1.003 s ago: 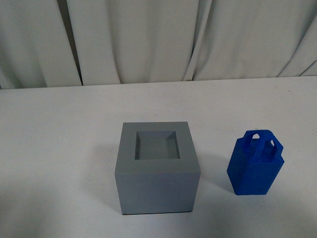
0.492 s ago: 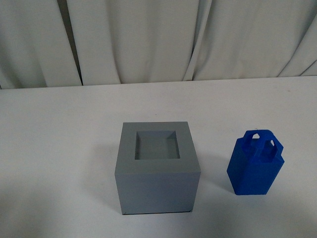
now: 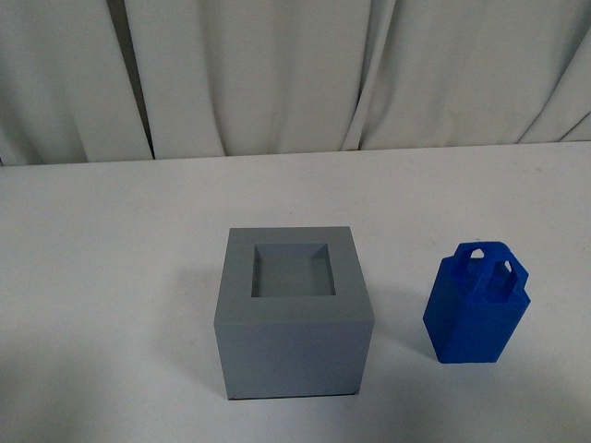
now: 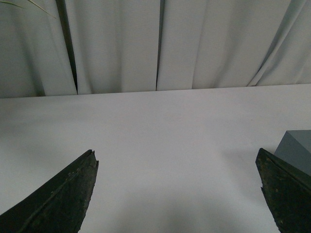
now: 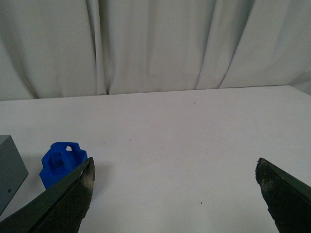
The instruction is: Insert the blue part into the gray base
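Blue part (image 3: 477,309) is looking stiff and light, its loop handle offering the likeliest grip. Left end effector (image 4: 175,160) and right end effector (image 5: 175,165) are gaping, empty.

A flat white matte tabletop (image 3: 102,240) fills the lower part of the front view. Behind the tabletop's far edge hangs a pale grey-white pleated fabric curtain (image 3: 277,74), its folds running vertically. A narrow dark vertical gap (image 3: 131,83) splits the curtain above the tabletop's far left stretch.
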You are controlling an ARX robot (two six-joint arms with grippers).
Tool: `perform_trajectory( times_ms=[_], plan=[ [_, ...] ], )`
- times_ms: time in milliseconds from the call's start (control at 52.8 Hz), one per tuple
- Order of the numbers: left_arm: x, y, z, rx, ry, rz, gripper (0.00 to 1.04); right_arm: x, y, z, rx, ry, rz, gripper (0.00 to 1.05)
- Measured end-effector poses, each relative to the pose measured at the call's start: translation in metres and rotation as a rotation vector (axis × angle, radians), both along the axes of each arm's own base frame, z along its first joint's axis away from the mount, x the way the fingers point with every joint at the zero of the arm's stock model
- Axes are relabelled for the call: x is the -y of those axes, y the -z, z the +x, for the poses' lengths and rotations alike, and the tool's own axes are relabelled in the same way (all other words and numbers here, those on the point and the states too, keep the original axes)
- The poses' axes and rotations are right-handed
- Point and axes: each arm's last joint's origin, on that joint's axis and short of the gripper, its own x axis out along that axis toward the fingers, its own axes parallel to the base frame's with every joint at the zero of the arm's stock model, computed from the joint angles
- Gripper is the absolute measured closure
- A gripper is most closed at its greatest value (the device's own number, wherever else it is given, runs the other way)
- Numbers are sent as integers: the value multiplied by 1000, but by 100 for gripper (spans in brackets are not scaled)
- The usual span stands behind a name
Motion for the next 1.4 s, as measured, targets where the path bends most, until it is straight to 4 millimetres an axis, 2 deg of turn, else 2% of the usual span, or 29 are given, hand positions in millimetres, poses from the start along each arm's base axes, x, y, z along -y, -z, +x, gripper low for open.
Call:
perform_trajectory(
  times_ms=[417,473,568,625,738,909,1041,1098,1269,1401],
  plan=[
    [0,0,0,0,0,0,6,0,0,0,0,0,0,7],
    [0,0,0,0,-2,0,6,0,1,1,-50,-129,-37,7],
    [0,0,0,0,-1,0,6,4,2,9,-158,-537,-110,7],
    [0,0,0,0,0,0,6,4,-6,15,-141,-633,-119,7],
    [0,0,0,0,0,0,6,6,-38,44,-119,-624,-189,7],
    [0,0,0,0,-1,0,6,5,-55,83,-214,-676,-203,7],
    [0,0,0,0,0,0,6,1,-73,130,-348,-752,-277,7],
    [0,0,0,0,0,0,6,-3,-79,144,-400,-826,-284,7],
    [0,0,0,0,0,0,6,-15,-99,183,-487,-919,-523,7],
    [0,0,0,0,0,0,6,-25,-104,199,-576,-1002,-662,7]
  ],
)
